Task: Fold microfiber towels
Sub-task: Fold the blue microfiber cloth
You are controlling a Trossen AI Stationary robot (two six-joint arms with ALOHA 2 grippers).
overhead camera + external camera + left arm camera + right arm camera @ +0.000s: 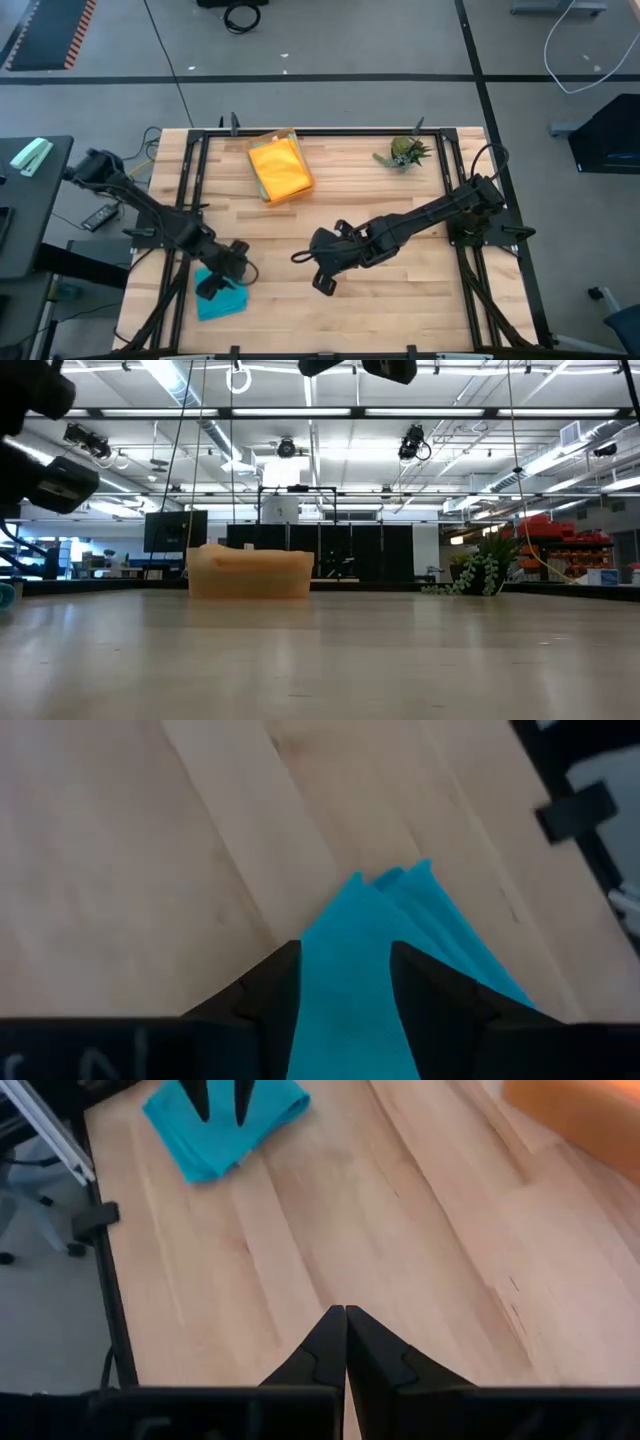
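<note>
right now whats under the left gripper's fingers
The folded teal towel lies under the left gripper, showing between its open fingers on the bare wooden table. Whether anything lies beneath the towel is hidden by the cloth itself.

One teal towel [222,300] (folded), one plant [404,153]

Small spiky green plant [404,153] upper right of wooden table [400,300]; rigid orange tray [279,167] upper centre-left, well apart.
</note>
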